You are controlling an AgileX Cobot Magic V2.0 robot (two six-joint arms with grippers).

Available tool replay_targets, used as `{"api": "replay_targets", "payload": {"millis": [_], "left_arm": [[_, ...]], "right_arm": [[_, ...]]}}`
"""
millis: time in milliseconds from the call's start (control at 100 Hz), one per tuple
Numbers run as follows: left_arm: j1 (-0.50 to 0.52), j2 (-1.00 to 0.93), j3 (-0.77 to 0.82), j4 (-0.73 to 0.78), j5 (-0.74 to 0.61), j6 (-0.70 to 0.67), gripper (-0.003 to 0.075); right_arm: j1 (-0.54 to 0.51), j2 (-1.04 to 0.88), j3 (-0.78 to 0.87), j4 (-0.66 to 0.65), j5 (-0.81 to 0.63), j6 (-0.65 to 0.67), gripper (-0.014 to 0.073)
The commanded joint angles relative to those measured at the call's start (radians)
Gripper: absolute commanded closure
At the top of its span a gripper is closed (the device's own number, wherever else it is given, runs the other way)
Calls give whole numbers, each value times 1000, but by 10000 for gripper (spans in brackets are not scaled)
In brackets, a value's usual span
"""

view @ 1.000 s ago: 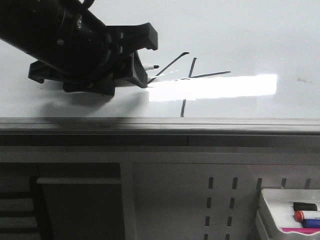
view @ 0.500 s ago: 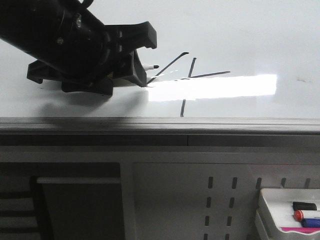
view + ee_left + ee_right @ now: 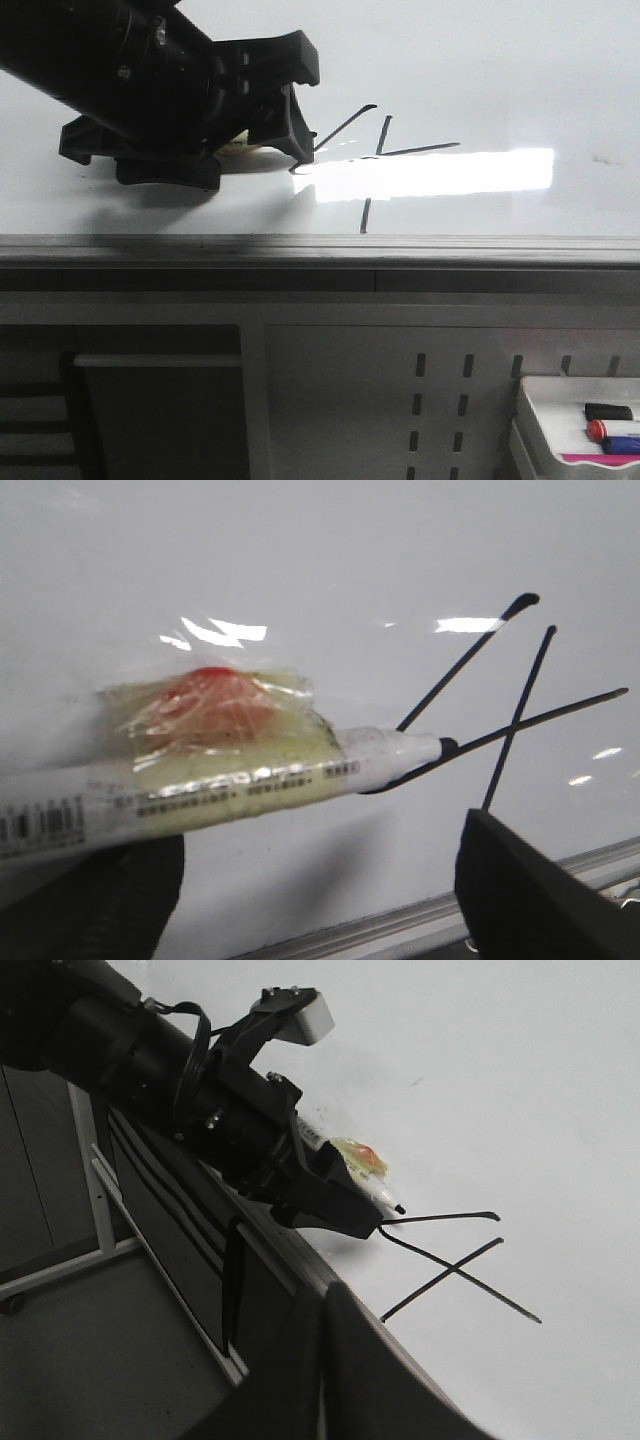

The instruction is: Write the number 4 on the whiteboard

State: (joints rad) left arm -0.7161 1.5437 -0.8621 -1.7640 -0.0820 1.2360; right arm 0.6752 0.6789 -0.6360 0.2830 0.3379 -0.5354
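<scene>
The number 4 (image 3: 385, 160) stands in thin black strokes on the whiteboard (image 3: 500, 70), near its grey edge strip, a slanted line, a long crossbar and an upright crossing it. The left gripper (image 3: 320, 870) is open, and a white marker (image 3: 230, 785) lies loose on the board, the black tip at the crossbar's end. The right gripper's fingers (image 3: 350, 1360) show too little to tell their state.
</scene>
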Motion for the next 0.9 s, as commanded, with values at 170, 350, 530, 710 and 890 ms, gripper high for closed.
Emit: {"api": "replay_targets", "payload": {"millis": [170,350,530,710,890], "left_arm": [[32,16,0,-4,-219,-2,147],[32,16,0,-8,-194,-2,147],[32,16,0,-48,-192,-2,146],[32,-3,0,-48,-185,-2,146],[32,-29,0,-48,-156,-2,147]], "right_arm": [[-7,4,-27,9,-82,-4,659],[-7,4,-27,9,-82,-4,659],[-7,4,-27,9,-82,-4,659],[-7,4,-27,9,-82,-4,659],[-7,4,-27,9,-82,-4,659]]}}
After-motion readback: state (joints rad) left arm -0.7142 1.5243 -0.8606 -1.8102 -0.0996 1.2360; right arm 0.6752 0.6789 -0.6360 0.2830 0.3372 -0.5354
